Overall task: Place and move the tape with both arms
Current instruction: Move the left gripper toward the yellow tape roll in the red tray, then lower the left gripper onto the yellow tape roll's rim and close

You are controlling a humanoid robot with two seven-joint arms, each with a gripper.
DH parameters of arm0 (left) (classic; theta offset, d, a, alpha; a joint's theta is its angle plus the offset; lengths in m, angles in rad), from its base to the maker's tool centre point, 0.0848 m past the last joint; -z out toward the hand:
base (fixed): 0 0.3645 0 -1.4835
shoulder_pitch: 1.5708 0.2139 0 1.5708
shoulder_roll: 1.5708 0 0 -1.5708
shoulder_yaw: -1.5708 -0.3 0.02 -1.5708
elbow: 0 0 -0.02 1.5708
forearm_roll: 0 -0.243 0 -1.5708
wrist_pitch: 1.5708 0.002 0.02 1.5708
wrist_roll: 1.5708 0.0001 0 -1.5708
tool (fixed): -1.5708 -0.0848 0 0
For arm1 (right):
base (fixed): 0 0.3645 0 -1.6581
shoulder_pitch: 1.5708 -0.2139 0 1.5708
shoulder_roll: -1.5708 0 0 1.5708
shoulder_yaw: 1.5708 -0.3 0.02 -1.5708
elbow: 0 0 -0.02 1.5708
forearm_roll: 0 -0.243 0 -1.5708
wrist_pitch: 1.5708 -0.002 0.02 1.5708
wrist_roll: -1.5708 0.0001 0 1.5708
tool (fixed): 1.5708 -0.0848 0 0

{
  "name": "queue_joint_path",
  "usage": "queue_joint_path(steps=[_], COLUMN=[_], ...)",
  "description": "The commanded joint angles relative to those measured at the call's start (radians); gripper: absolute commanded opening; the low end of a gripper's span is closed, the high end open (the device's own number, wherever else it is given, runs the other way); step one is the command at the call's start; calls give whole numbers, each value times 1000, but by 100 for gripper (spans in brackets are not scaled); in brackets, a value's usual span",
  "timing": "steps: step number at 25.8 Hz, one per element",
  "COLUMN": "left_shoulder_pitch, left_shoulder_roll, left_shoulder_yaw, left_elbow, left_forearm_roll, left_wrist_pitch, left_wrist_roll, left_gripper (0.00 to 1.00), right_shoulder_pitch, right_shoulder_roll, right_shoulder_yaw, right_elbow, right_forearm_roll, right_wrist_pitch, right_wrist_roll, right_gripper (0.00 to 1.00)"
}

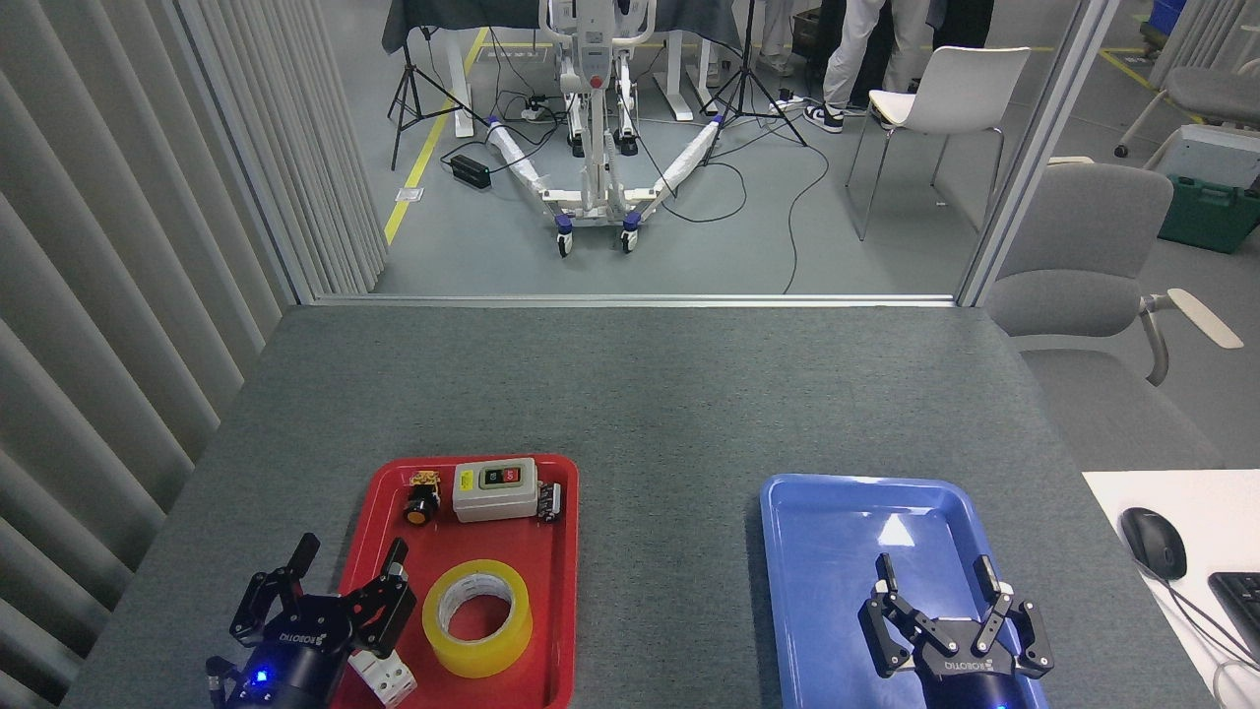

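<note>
The tape (477, 617) lay flat in the near part of the red tray (561, 591); the left gripper (349, 558), fingers spread wide, hovered just left of it and should straddle the rim squarely; the right gripper (937, 574) waited open over the blue tray (787, 551)

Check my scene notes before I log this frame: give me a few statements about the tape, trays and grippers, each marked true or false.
1. The tape lies flat in the red tray. True.
2. The blue tray holds a switch box. False: nothing lies in it; the switch box is in the red tray.
3. The left gripper grips the tape. False: it is open, beside the roll, over the tray's left edge.
4. The right gripper is open over the blue tray. True.
5. A mouse sits to the right of the blue tray. True.
</note>
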Motion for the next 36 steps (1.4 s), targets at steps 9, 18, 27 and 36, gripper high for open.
queue_joint_path(steps=[9,18,27,36], left_shoulder_pitch=[0,-84,-277,-460], left_shoulder_roll=[8,149,405,385], left_shoulder_yaw=[4,-6,-227,-540], left_elbow=[-31,-98,-80,15], left_forearm_roll=[23,213,517,518], left_wrist_pitch=[-4,-30,-26,97], left_wrist_roll=[-12,-452,-731,-776], left_gripper=[100,100,99,99], right_shoulder_pitch=[2,4,7,7], right_shoulder_roll=[4,12,13,13], right_shoulder_yaw=[-11,-11,-11,-11], right_elbow=[-5,-7,-13,-15], right_forearm_roll=[-3,-18,-40,-40], right_wrist_pitch=[5,25,31,30], right_wrist_roll=[-2,7,6,3], right_gripper=[100,100,100,100])
